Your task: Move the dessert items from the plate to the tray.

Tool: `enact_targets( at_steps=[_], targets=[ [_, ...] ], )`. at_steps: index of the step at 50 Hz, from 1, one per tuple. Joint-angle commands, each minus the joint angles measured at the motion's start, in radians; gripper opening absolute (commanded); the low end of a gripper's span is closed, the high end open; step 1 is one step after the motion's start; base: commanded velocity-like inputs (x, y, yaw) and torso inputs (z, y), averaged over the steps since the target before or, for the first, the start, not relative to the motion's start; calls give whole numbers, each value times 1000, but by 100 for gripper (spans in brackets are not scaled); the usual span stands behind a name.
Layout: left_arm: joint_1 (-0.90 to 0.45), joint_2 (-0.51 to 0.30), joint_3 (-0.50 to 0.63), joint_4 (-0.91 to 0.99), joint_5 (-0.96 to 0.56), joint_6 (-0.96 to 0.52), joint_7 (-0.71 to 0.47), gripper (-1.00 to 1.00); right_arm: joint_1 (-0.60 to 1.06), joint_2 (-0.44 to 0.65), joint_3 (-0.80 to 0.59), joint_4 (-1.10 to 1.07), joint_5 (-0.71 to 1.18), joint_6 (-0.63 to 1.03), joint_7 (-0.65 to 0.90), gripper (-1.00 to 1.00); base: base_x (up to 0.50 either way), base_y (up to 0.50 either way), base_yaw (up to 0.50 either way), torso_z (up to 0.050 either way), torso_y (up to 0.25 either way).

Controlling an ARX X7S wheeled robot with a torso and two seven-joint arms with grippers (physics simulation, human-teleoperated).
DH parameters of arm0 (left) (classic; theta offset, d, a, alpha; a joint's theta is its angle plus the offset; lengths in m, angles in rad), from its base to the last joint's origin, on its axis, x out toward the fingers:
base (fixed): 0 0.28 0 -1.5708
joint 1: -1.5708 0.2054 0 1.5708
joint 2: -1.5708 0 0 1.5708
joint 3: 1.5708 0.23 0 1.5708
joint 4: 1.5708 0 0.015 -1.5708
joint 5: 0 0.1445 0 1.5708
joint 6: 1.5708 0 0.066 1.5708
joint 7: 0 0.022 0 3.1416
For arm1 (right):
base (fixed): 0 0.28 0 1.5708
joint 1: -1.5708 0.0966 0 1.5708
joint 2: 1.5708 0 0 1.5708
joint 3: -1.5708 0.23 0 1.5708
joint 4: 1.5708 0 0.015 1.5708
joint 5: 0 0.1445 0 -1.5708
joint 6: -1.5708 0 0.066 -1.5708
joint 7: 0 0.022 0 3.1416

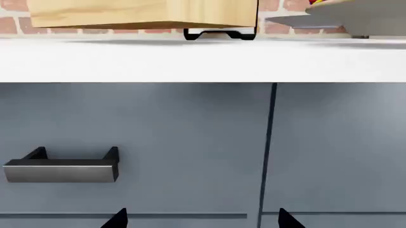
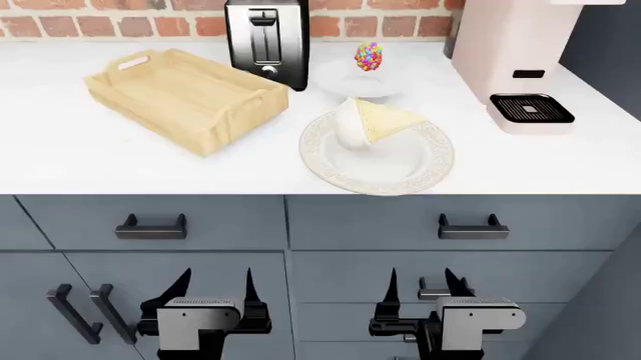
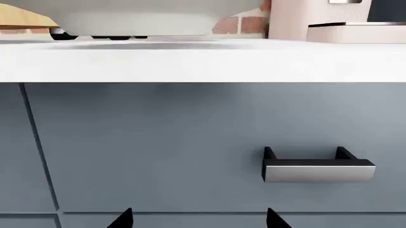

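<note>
A tan waffle cone [image 2: 389, 118] with a white scoop [image 2: 347, 126] lies on its side on the large round white plate [image 2: 431, 161]. Behind it, a candy-coated ball [image 2: 368, 56] stands on a smaller white plate [image 2: 341, 76]. The light-wood tray [image 2: 185, 97] rests at the counter's left, with nothing in it. My left gripper [image 2: 213, 285] and right gripper [image 2: 421, 283] hang below the counter in front of the grey drawers, both open with nothing between their fingers. In the left wrist view the tray [image 1: 142, 13] shows above the counter edge; my left gripper [image 1: 201, 219] faces a drawer front.
A silver and black toaster [image 2: 266, 41] stands between tray and small plate. A pink coffee machine [image 2: 516, 60] is at the right. Drawer handles [image 1: 63, 168] [image 3: 317, 168] jut out in front of each gripper. A brick wall backs the white counter [image 2: 60, 157].
</note>
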Motion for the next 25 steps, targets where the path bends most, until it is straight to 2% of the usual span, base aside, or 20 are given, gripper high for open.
enact_targets(
  at_steps=[1, 4, 13, 16, 20, 23, 25],
  targets=[
    [0, -18, 28, 15, -14, -17, -5, 100, -3, 19, -25, -7, -1, -5, 20, 100, 0, 0, 0, 0, 0],
    [0, -30, 64, 47, -22, -45, 2, 100, 1, 46, -35, -77, -1, 38, 21, 100, 0, 0, 0, 0, 0],
    [8, -55, 88, 179, -75, -196, -7, 100, 7, 78, -66, -278, 8, 182, 11, 100, 0, 0, 0, 50, 0],
    [16, -79, 79, 299, -93, -306, -13, 100, 32, 97, -66, -460, 42, 355, -13, 100, 0, 0, 0, 50, 0],
    [30, -159, 51, 498, -111, -534, -6, 100, 141, 172, -99, -689, 53, 645, -75, 100, 0, 0, 0, 50, 0],
    [106, -221, -54, 573, -204, -666, 47, 100, 365, 232, -70, -882, 163, 998, -165, 100, 0, 0, 0, 50, 0],
    [193, -242, -147, 541, -253, -680, 76, 100, 538, 260, -67, -959, 221, 1216, -216, 100, 0, 0, 0, 50, 0]
  ],
)
